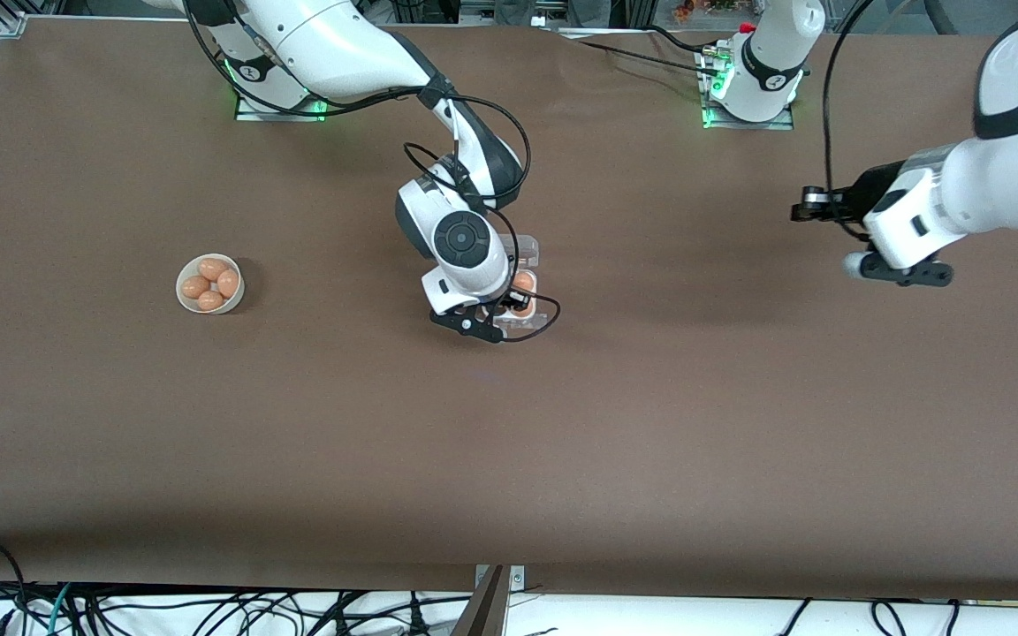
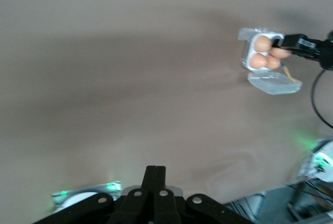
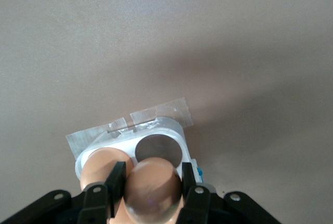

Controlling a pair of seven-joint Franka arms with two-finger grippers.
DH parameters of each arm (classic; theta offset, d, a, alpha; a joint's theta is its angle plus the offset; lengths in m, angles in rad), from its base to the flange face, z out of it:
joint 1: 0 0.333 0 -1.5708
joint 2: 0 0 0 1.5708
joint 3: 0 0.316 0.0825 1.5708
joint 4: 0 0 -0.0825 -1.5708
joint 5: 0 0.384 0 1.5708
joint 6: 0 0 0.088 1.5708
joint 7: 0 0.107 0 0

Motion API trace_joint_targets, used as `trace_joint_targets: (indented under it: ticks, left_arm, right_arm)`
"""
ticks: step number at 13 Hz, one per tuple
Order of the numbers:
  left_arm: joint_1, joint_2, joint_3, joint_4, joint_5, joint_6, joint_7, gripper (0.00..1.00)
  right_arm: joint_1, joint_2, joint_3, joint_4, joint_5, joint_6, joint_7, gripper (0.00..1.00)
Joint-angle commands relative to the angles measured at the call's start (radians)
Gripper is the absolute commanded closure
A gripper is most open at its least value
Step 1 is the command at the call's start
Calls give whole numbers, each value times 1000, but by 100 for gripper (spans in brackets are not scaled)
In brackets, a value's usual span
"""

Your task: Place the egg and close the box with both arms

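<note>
Nearest the front camera: bare brown table surface (image 1: 509, 442), with a tangle of black cables (image 1: 208, 609) cut off along the lower edge.

Farther up, toward the right arm's end: a small round white bowl (image 1: 210, 284) holding four brown eggs, well apart from everything else.

Mid-table: the small square clear-plastic egg carton (image 1: 522, 296) with round cells, largely hidden in the front view under the right arm's wrist. Hinged transparent lid (image 2: 274, 83) lying open, flat beside the tray. In the left wrist view, brown eggs visible in the cells, exact count hard to fix. In the right wrist view, one empty cell (image 3: 158, 150) plain, one seated egg (image 3: 101, 164) half covered by a finger.

Right gripper (image 3: 152, 186) directly over the carton, black fingers (image 3: 115, 180) clamped on a brown egg (image 3: 152, 185); whether that egg touches its cell not discernible.

Toward the left arm's end: left gripper (image 2: 154, 174) held up over bare table, well apart from the carton, jaws pressed together on nothing, arm moving. Only its fingers and mount visible in its own view.

Farthest: both white arm bases (image 1: 752, 79) at the table edge, green lights lit.
</note>
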Motion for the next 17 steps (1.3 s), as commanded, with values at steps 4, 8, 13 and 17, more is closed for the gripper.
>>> trace_joint_targets:
  ticks: [4, 8, 13, 17]
  left_arm:
    - [-95, 156, -9, 44, -104, -16, -132, 100]
    - [-150, 257, -11, 95, -156, -17, -176, 100]
    - [-209, 311, -11, 95, -244, -17, -196, 100]
    - [-282, 377, -11, 97, -276, -11, -244, 100]
  right_arm:
    - [7, 31, 0, 28, 17, 39, 16, 24]
    - [8, 27, -2, 31, 8, 51, -4, 0]
    - [-5, 7, -14, 40, 5, 45, -11, 0]
    - [-7, -25, -75, 39, -17, 33, -175, 0]
